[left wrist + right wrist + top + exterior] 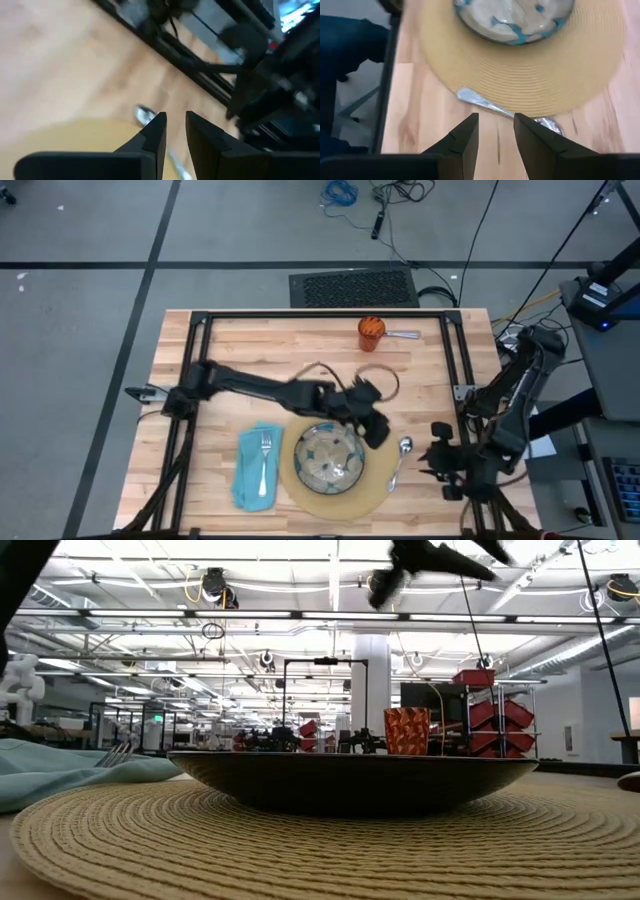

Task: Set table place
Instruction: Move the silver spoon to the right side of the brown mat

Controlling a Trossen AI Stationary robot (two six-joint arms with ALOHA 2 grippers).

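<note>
High view: table (250, 345) carries a tan placemat (372, 498) at about six o'clock, a green-glazed plate (328, 457) on it, a teal napkin (250, 470) just beside the mat at its nine o'clock with a fork (265, 450) lying on it, and a spoon (400, 458) at the mat's three o'clock edge, bowl toward twelve. An orange cup (371, 332) stands well apart near twelve o'clock with a silver piece (402, 334) lying beside it, likely the knife, though too small to be sure. Left gripper (375, 428) hangs above the plate's two o'clock rim, near the spoon; in the left wrist view its fingers (154, 135) stand a narrow gap apart with nothing between them. Right gripper (440, 463) moves at the table's four o'clock edge, fingers (466, 135) apart and empty, spoon just ahead of them. Judgement: fork and spoon are down; cup and the silver piece remain. To do the step in hand well, lift the left arm clear of the plate rim without brushing the spoon, then reach toward twelve o'clock, widening the jaws before descent. Take the flat silver piece low and square, by its handle, so it does not skid on the wood or knock the cup.
</note>
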